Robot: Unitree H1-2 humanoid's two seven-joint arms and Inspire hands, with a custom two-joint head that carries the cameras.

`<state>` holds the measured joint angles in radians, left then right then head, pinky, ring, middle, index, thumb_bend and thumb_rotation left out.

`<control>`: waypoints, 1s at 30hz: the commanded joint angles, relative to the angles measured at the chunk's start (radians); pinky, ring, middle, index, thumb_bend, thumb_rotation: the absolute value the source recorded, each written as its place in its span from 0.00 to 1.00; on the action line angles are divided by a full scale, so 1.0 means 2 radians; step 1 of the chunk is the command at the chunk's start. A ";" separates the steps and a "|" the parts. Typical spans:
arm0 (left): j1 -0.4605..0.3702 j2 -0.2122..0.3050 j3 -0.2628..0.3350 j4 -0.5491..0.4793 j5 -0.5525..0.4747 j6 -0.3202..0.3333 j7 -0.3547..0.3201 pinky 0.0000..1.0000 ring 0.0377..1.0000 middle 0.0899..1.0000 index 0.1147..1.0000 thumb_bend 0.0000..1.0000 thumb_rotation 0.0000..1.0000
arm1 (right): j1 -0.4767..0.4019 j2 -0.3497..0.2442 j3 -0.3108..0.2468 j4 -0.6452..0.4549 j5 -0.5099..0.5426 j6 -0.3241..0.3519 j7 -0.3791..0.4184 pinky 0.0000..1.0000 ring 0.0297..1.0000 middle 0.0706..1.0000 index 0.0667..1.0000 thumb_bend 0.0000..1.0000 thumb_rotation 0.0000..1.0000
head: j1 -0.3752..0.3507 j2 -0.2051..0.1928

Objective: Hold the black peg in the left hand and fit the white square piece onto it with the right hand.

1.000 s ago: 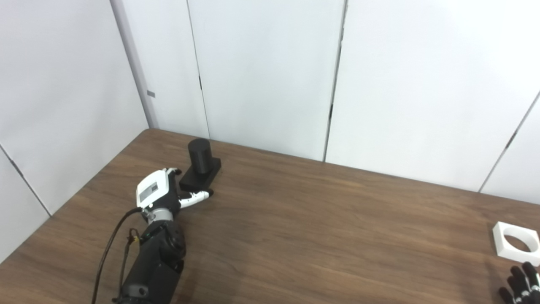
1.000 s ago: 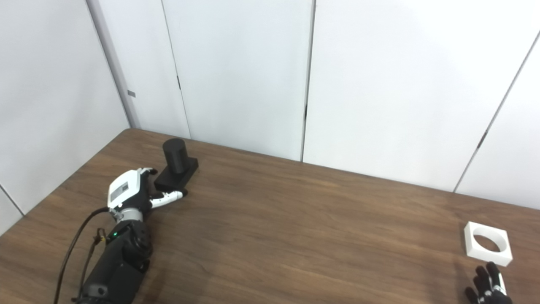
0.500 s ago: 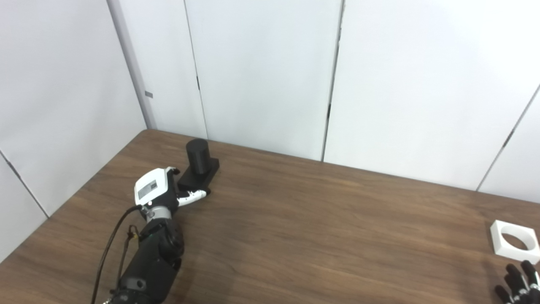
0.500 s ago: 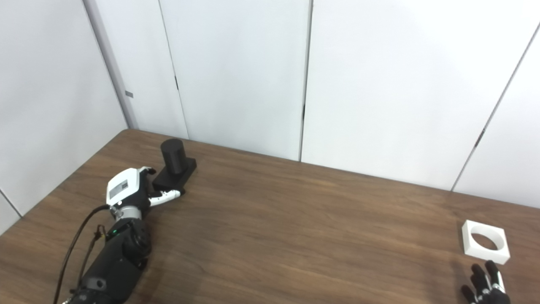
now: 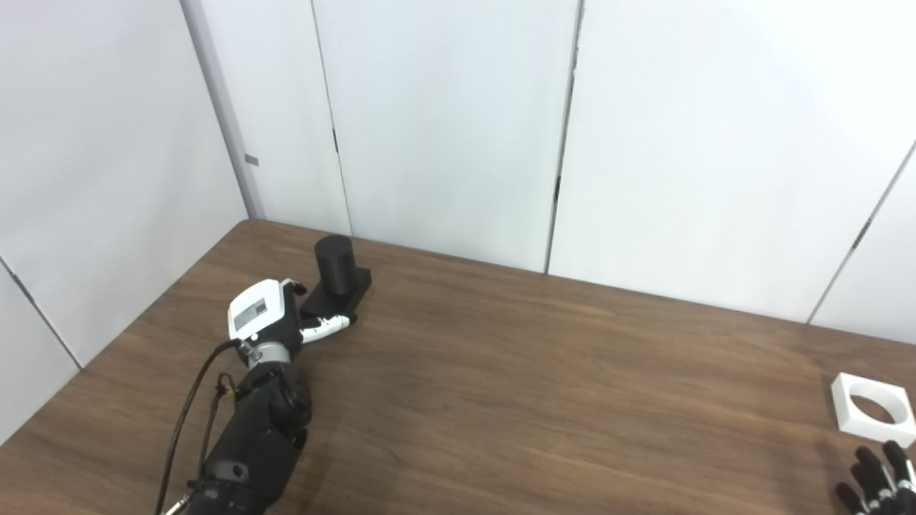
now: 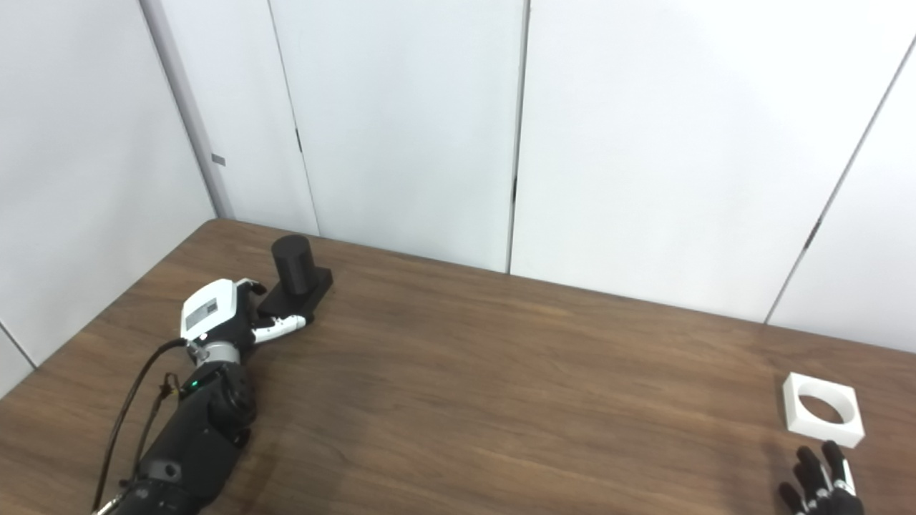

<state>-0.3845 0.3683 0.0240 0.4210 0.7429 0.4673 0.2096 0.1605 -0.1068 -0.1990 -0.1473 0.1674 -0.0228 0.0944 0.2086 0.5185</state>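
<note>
Two hands show on the brown table (image 5: 501, 400). The left hand (image 5: 268, 322) is at the black peg (image 5: 335, 266), far back on the left side of the table. The peg stands up straight on its flat black base. The hand's fingers are spread around the near end of that base, with the thumb (image 5: 325, 327) lying along the front edge and touching it. The fingers are apart and have not lifted the peg, which sits on the table. A second ago the hand was a little nearer to the robot; now it has slid forward, closer to the base.

The white square piece (image 6: 823, 410) with the round hole lies flat near the right edge of the table. The right hand (image 6: 823, 486) is just in front of it, down in the corner, not touching it. Its fingers point up and are spread, holding nothing. It has hardly moved. The whole view has shifted a tiny bit, so the camera moved too.
</note>
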 commanded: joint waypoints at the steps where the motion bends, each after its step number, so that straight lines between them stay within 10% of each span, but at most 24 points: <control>1: -0.022 0.005 0.002 0.001 -0.007 0.001 -0.013 0.82 0.87 0.85 0.74 0.93 0.63 | 0.038 0.011 0.011 -0.001 0.003 -0.002 0.001 0.94 0.98 0.96 1.00 0.64 1.00 | 0.000 0.001; 30: -0.029 -0.006 -0.011 0.025 0.044 0.001 0.003 0.74 0.82 0.79 0.66 0.88 0.51 | 0.042 0.006 0.022 -0.012 -0.012 0.002 -0.002 1.00 1.00 0.98 1.00 0.60 1.00 | -0.002 0.007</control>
<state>-0.4160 0.3560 0.0064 0.4717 0.8272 0.4674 0.2189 0.1649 -0.1052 -0.1748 -0.1569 0.1461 -0.0223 0.0848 0.2040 0.5323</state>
